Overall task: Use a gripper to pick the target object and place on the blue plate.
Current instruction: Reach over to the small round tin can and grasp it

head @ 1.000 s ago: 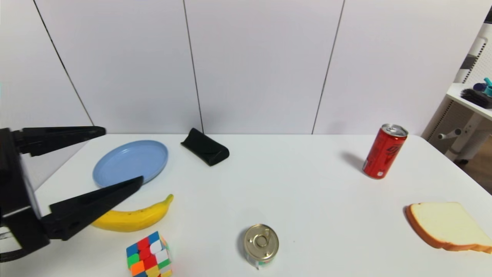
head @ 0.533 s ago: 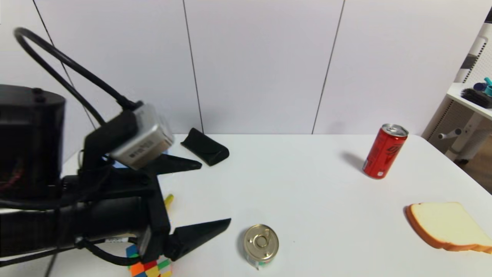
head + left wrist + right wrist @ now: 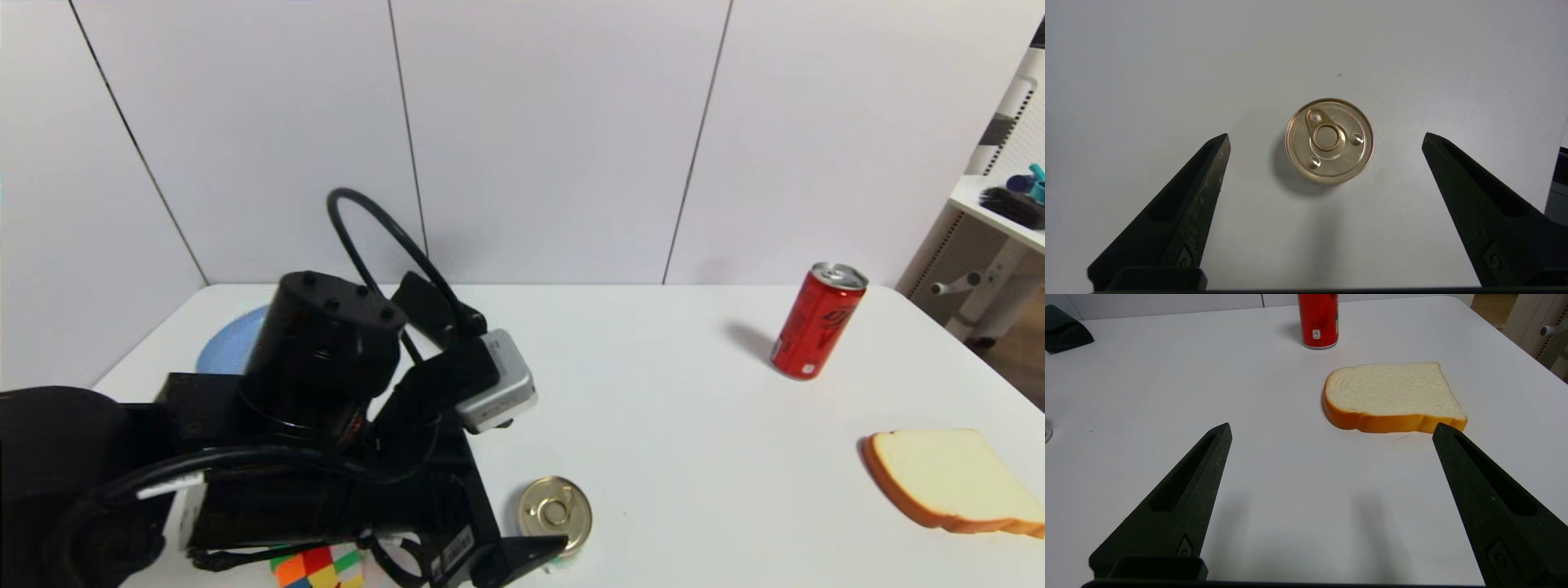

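The squat tin (image 3: 555,513) with its gold pull-tab lid stands upright near the table's front edge. In the left wrist view the tin (image 3: 1329,140) lies straight below, between the two black fingers and apart from both. My left gripper (image 3: 1326,136) is open and hangs above it, pointing down. One finger (image 3: 522,562) shows just beside the tin in the head view; the arm hides the other. Only a sliver of the blue plate (image 3: 233,347) shows behind the left arm at the back left. My right gripper (image 3: 1332,428) is open and empty, low over the table before the bread.
A red drink can (image 3: 816,320) stands at the back right, and a bread slice (image 3: 951,480) lies at the right edge. A colour cube (image 3: 314,567) peeks out under the left arm. A black case (image 3: 420,298) sits at the back. The banana is hidden.
My left arm has swung right from the table's left side to above the tin, turning to point down. It now covers the banana and most of the plate. The tin has not moved.
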Tool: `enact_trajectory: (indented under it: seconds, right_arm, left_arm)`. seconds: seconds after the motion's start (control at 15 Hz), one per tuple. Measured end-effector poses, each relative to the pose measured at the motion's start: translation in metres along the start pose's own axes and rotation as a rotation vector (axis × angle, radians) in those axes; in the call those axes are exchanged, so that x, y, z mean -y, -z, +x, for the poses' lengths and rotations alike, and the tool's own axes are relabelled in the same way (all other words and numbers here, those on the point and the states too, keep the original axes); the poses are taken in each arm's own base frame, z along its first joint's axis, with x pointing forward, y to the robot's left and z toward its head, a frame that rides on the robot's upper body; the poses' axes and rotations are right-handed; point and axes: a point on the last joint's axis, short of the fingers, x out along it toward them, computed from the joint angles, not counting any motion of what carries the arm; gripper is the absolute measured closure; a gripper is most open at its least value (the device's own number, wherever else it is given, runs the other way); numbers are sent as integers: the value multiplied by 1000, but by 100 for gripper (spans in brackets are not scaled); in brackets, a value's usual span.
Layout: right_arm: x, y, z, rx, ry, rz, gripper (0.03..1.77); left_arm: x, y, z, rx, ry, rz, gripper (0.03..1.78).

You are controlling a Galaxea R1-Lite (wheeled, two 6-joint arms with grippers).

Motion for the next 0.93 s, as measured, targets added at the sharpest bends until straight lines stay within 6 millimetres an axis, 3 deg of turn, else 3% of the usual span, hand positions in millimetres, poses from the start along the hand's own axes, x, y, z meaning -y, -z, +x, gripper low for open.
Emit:
enact_trajectory:
  seconds: [0.33, 0.93]
  right_arm:
    - [0, 0, 0, 0, 0, 0, 10]
    - [0, 0, 0, 0, 0, 0, 10]
  left_arm:
    - [4, 13, 31, -61, 37, -1, 12]
    - [3, 23, 60, -66, 44, 4, 12]
